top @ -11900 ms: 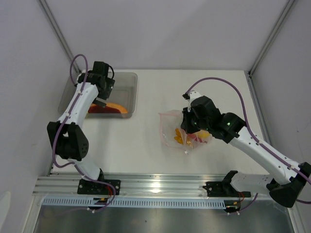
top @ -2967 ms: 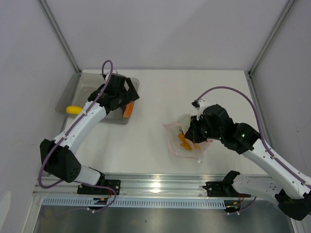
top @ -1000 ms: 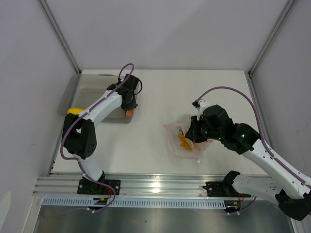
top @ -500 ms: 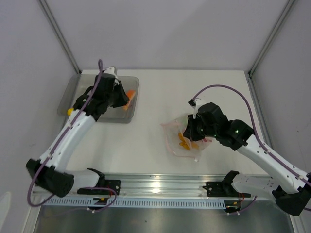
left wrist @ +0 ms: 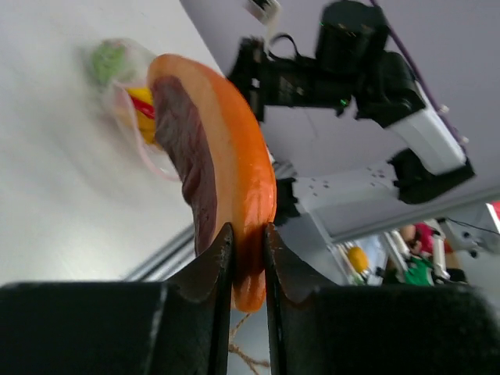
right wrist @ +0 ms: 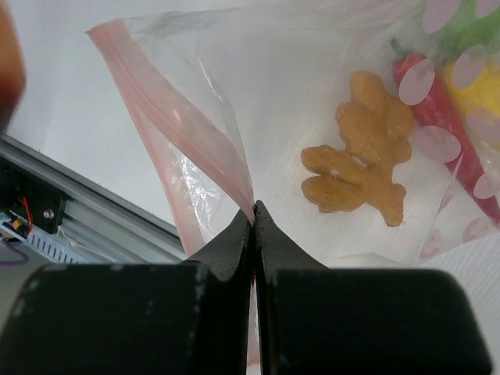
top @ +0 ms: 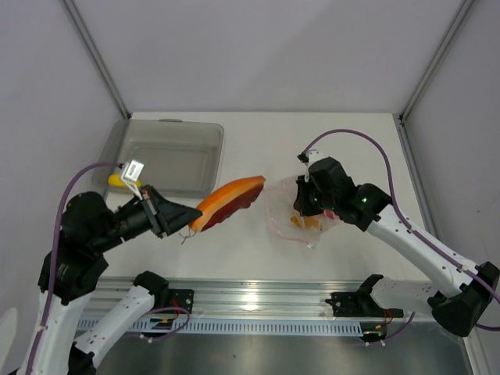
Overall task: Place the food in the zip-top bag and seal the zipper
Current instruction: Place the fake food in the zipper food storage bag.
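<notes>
Left end effector (top: 178,216): clenched on the orange-red slice (top: 231,201). In the left wrist view the fingertips (left wrist: 224,248) pinch the slice's (left wrist: 223,148) near end, and the rest juts out past them, orange rind on one side, dark red flesh on the other. From the top view the slice sits between the grey tray (top: 173,153) and the zip-top bag (top: 291,223), its far tip near the bag's mouth but apart from it. It appears raised off the tabletop (top: 242,148).

Right end effector (top: 307,200): pinched closed on the bag's edge. The right wrist view shows the two fingers meeting (right wrist: 252,209) on the zipper (right wrist: 176,117), the pinkish strip running up and left from the pinch. The bag (right wrist: 281,70) lies on the tabletop with the mouth toward the left arm.

Inside the bag:
- orange bit (right wrist: 361,168), knobbly
- red chili (right wrist: 441,125)
- yellow piece (right wrist: 483,87)
- green round fruit (right wrist: 467,22), partly seen

A loose yellow piece (top: 116,180) sits at the tray's near-left corner; inside or on the rim, cannot tell.
</notes>
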Tool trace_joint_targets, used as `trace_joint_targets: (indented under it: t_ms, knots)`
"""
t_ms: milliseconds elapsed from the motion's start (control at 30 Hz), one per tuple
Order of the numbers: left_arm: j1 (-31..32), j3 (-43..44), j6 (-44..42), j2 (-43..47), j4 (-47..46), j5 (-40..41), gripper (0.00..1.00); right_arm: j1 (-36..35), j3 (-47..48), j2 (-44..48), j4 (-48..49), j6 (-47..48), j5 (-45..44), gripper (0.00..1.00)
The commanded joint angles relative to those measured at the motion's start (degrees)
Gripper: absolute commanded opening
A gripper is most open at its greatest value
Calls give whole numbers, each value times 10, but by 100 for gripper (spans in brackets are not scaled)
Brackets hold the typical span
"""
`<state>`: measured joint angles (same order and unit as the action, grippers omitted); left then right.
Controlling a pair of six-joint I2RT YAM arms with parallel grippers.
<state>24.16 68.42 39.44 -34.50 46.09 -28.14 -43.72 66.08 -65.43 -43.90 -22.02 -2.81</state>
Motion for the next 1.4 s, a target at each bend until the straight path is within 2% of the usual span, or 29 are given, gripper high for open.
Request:
trace_joint_targets:
  t_ms: [0,67,167,367,567,733,833,1033,1167,1367]
  knots:
    - [2,-50,113,39,-48,-97,0,6,27,-9,50,10,-8,0]
    - [3,-85,153,55,-101,-110,1,6,30,-13,59,4,-3,0]
    - [3,-126,215,73,-131,-118,1,5,31,-13,65,-3,-4,0]
    - [3,-148,242,80,-98,-65,0,1,29,2,68,-12,-14,0]
    - [3,-213,306,85,-185,-75,0,-12,27,17,73,-11,-1,0]
    - [4,-218,305,75,-181,-61,1,-20,26,22,77,-15,4,0]
    - [5,-251,340,86,-215,-59,1,-24,23,22,83,-19,10,0]
    - [32,-286,409,93,-285,-36,0,-28,14,14,98,-21,18,0]
    - [48,-285,419,78,-296,-21,1,-29,15,13,102,-22,20,0]
    - [82,-305,453,44,-379,-5,1,-30,18,15,104,-28,21,0]
